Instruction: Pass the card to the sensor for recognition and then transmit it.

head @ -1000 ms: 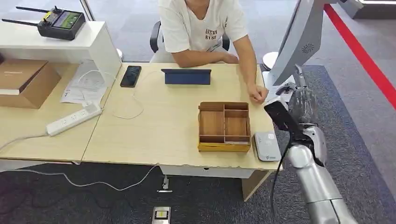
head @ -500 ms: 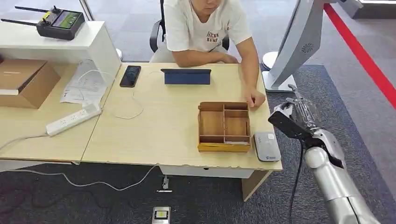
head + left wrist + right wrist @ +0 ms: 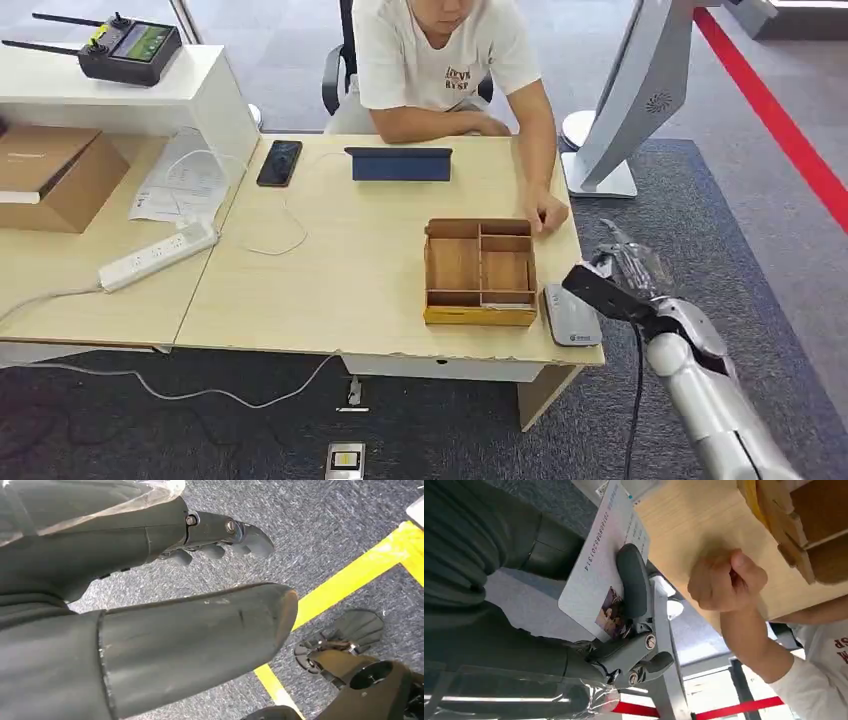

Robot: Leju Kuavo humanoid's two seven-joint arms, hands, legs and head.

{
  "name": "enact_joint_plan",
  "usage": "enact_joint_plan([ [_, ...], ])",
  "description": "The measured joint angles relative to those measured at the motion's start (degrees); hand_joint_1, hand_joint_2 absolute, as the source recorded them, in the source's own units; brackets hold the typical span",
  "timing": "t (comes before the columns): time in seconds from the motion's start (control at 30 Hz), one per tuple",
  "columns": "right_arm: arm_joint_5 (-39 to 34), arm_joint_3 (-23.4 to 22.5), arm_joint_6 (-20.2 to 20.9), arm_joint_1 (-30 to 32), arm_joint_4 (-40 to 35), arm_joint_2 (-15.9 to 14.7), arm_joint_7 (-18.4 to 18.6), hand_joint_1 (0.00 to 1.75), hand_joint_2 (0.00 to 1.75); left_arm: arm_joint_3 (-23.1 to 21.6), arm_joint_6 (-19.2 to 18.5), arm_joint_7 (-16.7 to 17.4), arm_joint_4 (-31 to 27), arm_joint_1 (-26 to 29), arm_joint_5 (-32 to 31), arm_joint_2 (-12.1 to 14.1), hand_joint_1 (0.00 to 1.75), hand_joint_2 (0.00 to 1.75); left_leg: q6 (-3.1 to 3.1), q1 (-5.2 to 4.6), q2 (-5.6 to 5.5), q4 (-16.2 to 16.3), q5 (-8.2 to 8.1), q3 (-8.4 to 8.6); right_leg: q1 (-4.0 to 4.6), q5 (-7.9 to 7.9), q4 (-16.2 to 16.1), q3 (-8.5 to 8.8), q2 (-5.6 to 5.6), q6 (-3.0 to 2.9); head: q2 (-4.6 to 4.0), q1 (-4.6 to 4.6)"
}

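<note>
floor: grey carpet point(image 3: 780, 240) | red stripe point(image 3: 775, 115) | desk: light wood point(image 3: 340, 270)

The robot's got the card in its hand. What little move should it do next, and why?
Probably slide the right hand a little toward the table and lower the card over the grey sensor. The hand pinches the card just beside the table's edge, off to the sensor's side, not yet above it. The sensor lies flat at the table corner beside the wooden tray.

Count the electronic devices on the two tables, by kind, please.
Remote controller: 1
Phone: 1
Tablet: 1
Power strip: 1
Card sensor: 1
Total: 5
</note>
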Motion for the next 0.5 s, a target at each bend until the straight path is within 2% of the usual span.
enact_joint_plan([
  [0.5, 1.6, 2.4, 0.7, -0.4, 4.8, 2.4, -1.4, 1.75, 1.75, 0.0, 0.0, 0.0, 0.0, 0.2, 0.2, 0.0, 0.0, 0.0, 0.0, 0.0, 0.0, 0.0, 0.0, -0.02, 0.0, 0.0, 0.0, 0.0, 0.0, 0.0, 0.0, 0.0],
])
